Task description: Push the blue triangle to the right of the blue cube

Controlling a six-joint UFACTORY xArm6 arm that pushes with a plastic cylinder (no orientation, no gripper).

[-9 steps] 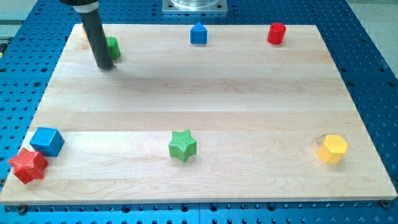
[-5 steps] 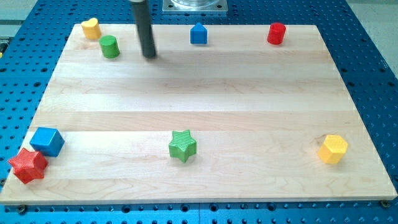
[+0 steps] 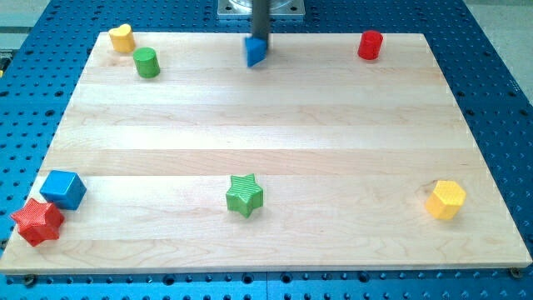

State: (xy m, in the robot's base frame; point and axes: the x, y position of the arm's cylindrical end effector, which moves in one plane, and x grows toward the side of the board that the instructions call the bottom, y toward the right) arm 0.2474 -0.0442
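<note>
The blue triangle (image 3: 255,53) lies near the board's top edge, a little left of centre, turned at an angle. My tip (image 3: 259,39) is right at its upper right side, touching it, with the rod rising out of the view's top. The blue cube (image 3: 63,189) sits far away at the bottom left corner of the board, next to a red star (image 3: 37,221).
A yellow heart (image 3: 122,37) and a green cylinder (image 3: 147,62) are at the top left. A red cylinder (image 3: 370,45) is at the top right. A green star (image 3: 244,195) lies at bottom centre, and a yellow hexagon (image 3: 445,199) at bottom right.
My tip moved right along the top of the board, from beside the green cylinder to the blue triangle. The triangle has shifted slightly left and down and turned.
</note>
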